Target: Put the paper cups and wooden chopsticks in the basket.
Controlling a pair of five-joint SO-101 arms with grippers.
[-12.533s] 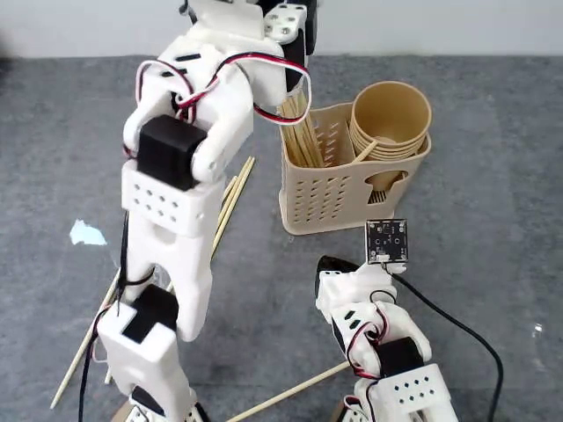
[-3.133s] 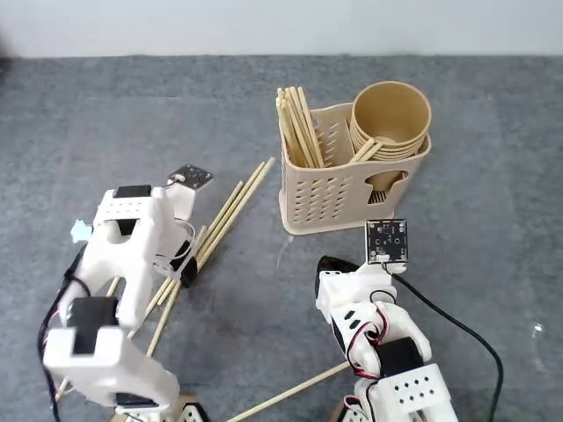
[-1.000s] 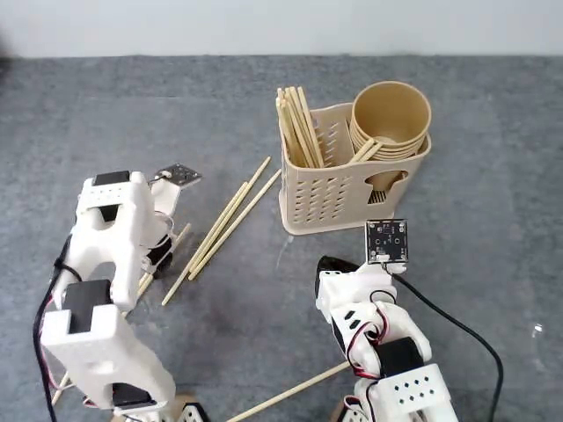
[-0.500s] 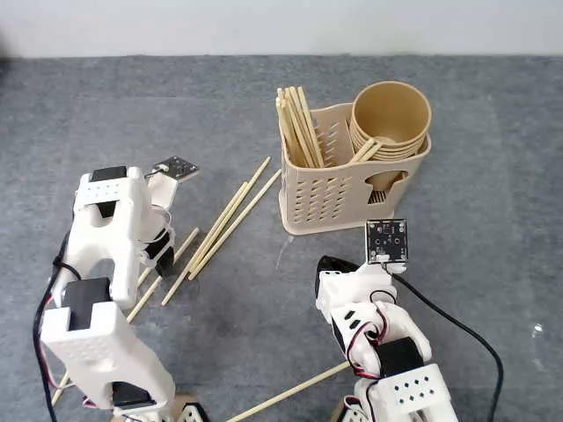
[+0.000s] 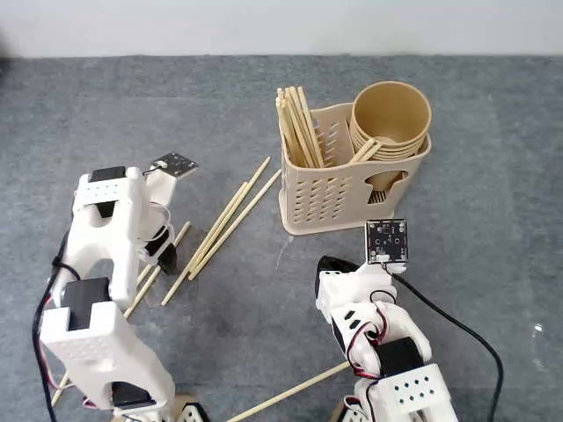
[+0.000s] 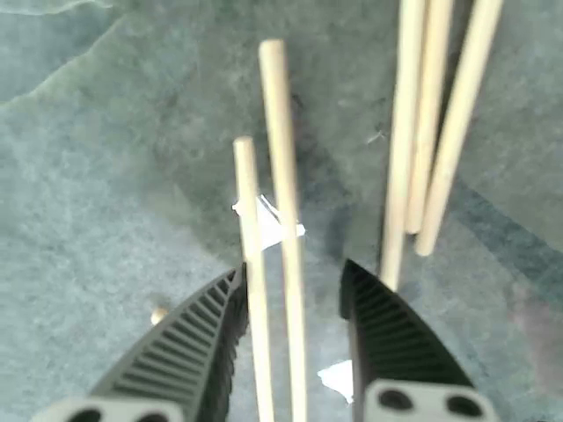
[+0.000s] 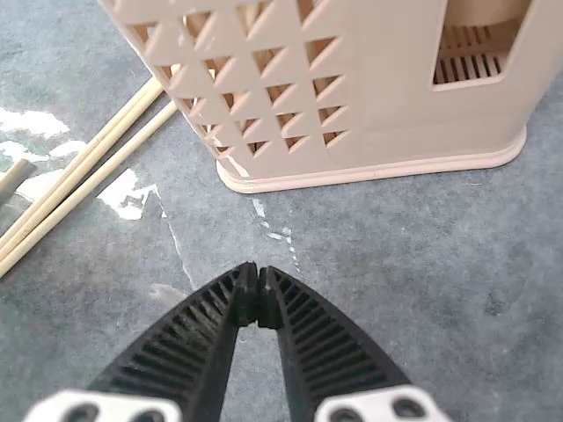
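On the grey desk (image 5: 493, 264), we are finding loose wooden chopsticks in several places. A bundle of three (image 5: 230, 220) is lying diagonally just beside the basket (image 5: 330, 202). A pair (image 5: 148, 288) is lying at the left arm (image 5: 110, 233), and a single stick (image 5: 290, 393) is lying beside the right arm (image 5: 378, 343). In the high view, the left arm is covering part of the pair.

The left wrist view is showing what the high view is hiding. The left jaws are released and straddling the pair (image 6: 268, 202). The bundle of three (image 6: 431, 132) is lying just outside one jaw, and white scraps (image 6: 280, 227) are lying on the desk beneath.

The right wrist view is showing the right jaws clenched on nothing, low over the desk in front of the basket (image 7: 352, 97).

The basket is holding stacked paper cups (image 5: 391, 110) in one compartment and upright chopsticks (image 5: 295, 127) in the other.
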